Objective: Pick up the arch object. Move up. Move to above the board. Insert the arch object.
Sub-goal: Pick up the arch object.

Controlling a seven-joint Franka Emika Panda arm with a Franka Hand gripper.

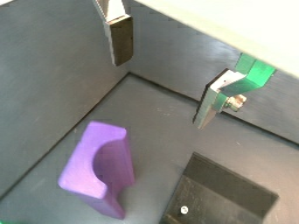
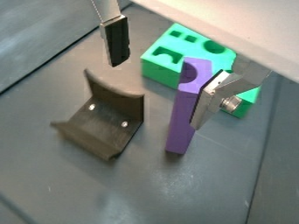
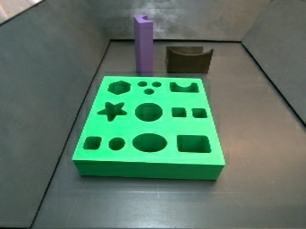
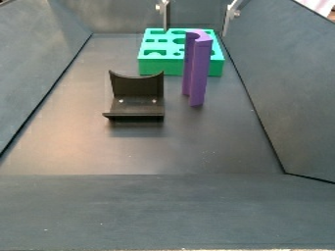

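Note:
The purple arch object (image 4: 198,69) stands upright on the dark floor, just in front of the green board (image 4: 167,51). It also shows in both wrist views (image 1: 100,168) (image 2: 184,109) and in a side view (image 3: 145,43) behind the board (image 3: 149,125). My gripper (image 2: 156,94) is open and empty, well above the floor. In a wrist view the arch stands close beside one finger (image 2: 214,103); the other finger (image 2: 114,39) is apart from it. The gripper (image 1: 162,92) holds nothing between its fingers. Its fingertips show at the top edge of a side view (image 4: 197,10).
The dark fixture (image 4: 135,98) with a curved back stands on the floor beside the arch; it also shows in other views (image 2: 105,118) (image 3: 188,59) (image 1: 228,201). Grey walls enclose the floor on both sides (image 4: 39,78).

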